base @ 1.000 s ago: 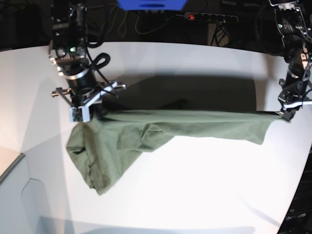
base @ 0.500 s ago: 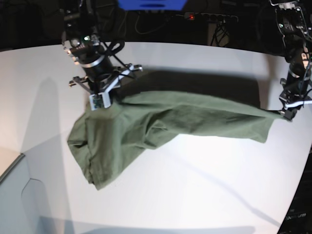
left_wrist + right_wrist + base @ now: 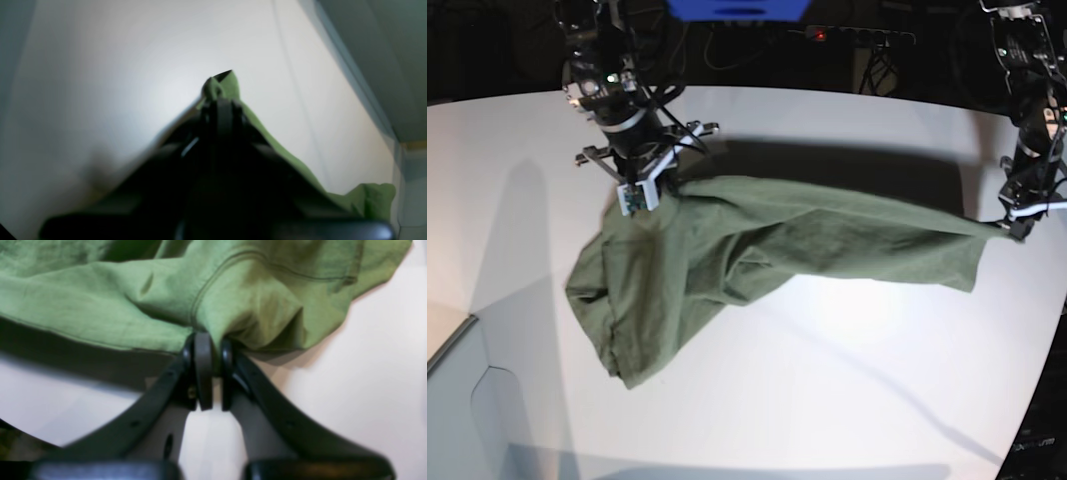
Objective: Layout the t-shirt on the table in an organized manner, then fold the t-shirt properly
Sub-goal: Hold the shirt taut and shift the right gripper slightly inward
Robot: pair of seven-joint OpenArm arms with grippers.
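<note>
White, matte and smooth, the large curved-edge table (image 3: 827,400) fills the base view, with dark cabling and one power strip (image 3: 859,36) behind its far edge.

One plain olive-green soft cotton t-shirt (image 3: 757,255) is present. It is stretched between two arms across the middle of the table, its lower folds lying on the surface on the base view's left.

Right gripper (image 3: 209,350): black jaws nearly closed, pinching a gathered fold of the t-shirt beside a stitched seam. This arm stands on the base view's left, near the far edge.

Left gripper (image 3: 221,100): jaws closed on a corner of the t-shirt; a small tip of fabric protrudes past the fingertips. The corner appears raised off the surface, near the table's right edge in the base view.

Count: one t-shirt, one table, two grippers, both gripping fabric.
</note>
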